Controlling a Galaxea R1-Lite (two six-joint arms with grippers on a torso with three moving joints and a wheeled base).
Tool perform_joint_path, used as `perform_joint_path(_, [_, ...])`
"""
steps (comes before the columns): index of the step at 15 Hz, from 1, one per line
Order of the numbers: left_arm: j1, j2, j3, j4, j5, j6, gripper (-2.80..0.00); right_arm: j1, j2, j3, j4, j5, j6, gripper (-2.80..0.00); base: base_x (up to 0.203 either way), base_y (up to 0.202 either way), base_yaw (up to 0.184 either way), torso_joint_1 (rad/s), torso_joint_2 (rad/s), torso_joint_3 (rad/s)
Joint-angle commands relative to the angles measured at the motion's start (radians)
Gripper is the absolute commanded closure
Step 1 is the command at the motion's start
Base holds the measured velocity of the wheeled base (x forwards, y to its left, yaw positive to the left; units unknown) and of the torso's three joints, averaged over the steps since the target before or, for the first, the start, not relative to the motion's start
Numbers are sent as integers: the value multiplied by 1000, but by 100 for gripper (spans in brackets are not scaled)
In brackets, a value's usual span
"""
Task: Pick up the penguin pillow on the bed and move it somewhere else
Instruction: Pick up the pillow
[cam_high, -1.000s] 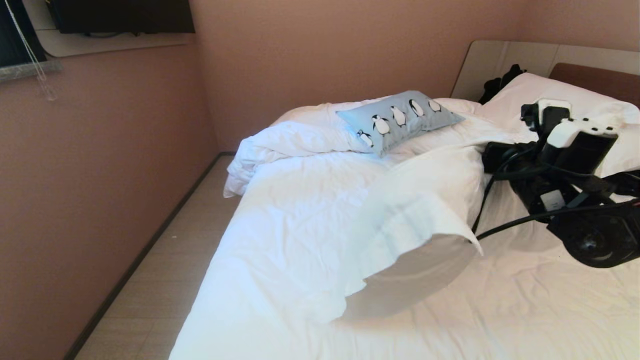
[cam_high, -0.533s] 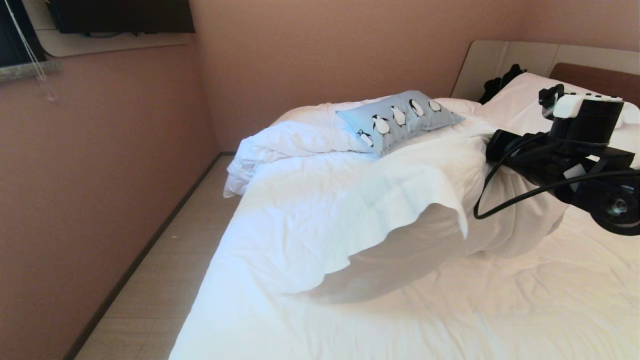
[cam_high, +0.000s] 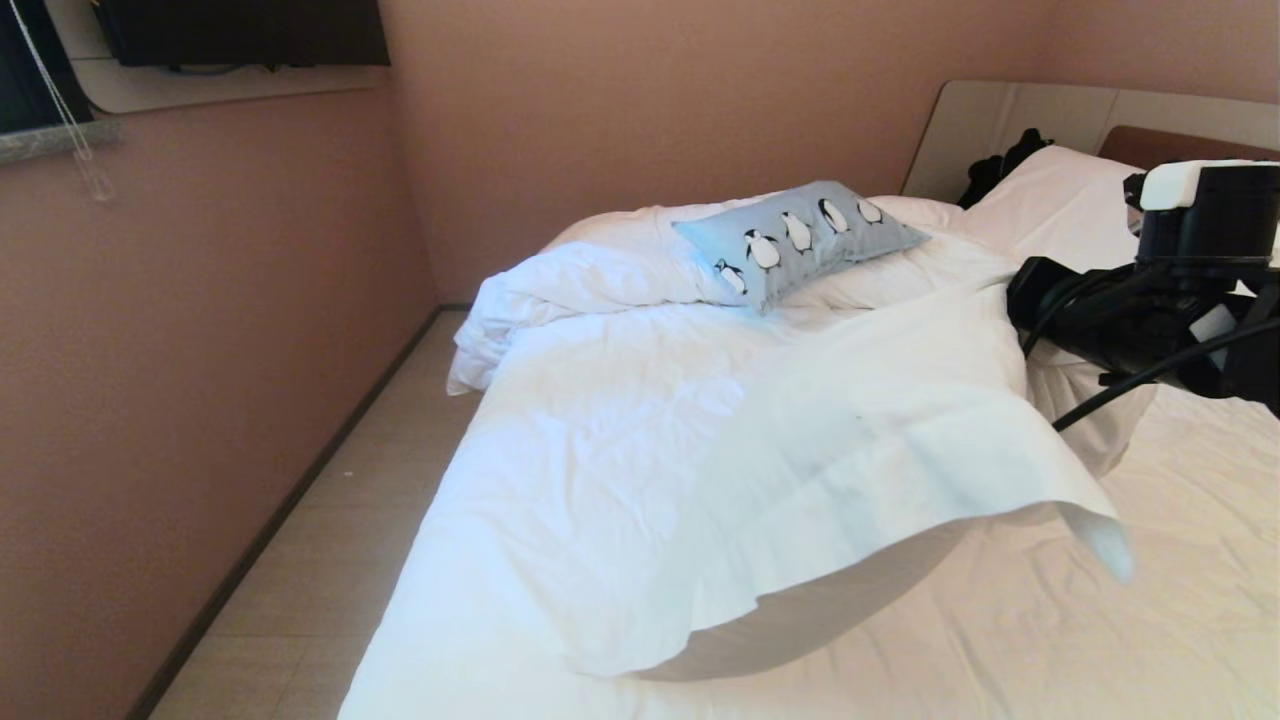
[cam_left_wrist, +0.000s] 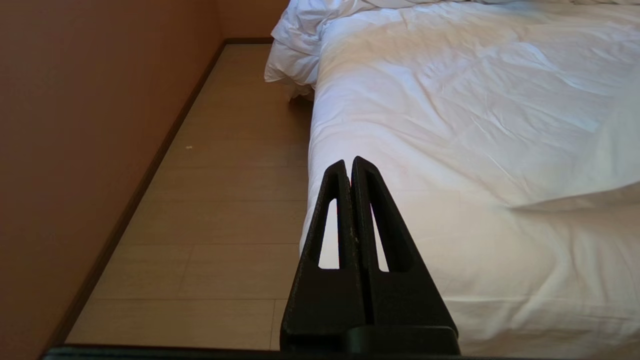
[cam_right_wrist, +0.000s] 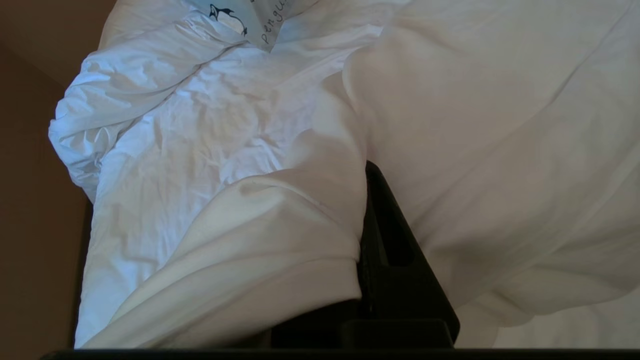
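The penguin pillow (cam_high: 800, 235), light blue with a row of black-and-white penguins, lies on the bunched duvet at the far side of the bed (cam_high: 1150, 620); its corner shows in the right wrist view (cam_right_wrist: 235, 15). My right gripper (cam_high: 1022, 300) hangs over the bed's right half, well short of that cushion. It is shut on the edge of a large plain white pillow (cam_high: 880, 440), which it holds up off the sheet. Fabric covers one finger of the right gripper (cam_right_wrist: 364, 172). My left gripper (cam_left_wrist: 348, 162) is shut and empty beside the bed's near left edge.
A second white pillow (cam_high: 1070, 200) leans at the brown headboard (cam_high: 1190, 150), with a black item (cam_high: 1000, 160) beside it. A pink wall and a narrow strip of floor (cam_high: 330, 520) run along the bed's left side. The rumpled duvet (cam_high: 570, 290) overhangs the far left corner.
My right arm has moved right and its wrist has rolled. The white pillow it holds has swung from hanging bunched to spread out flat, its free corner now far right.
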Motion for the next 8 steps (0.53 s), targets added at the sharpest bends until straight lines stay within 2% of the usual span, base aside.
perform_joint_path(1, [0,0,0,0,1,0,0,1,-37,-1,58,-3,12,0,0,0,0,0,0,0])
perform_joint_path(8, [0,0,2,0,0,0,0,2,-125,-7,62,-1,12,0,0,0,0,0,0,0])
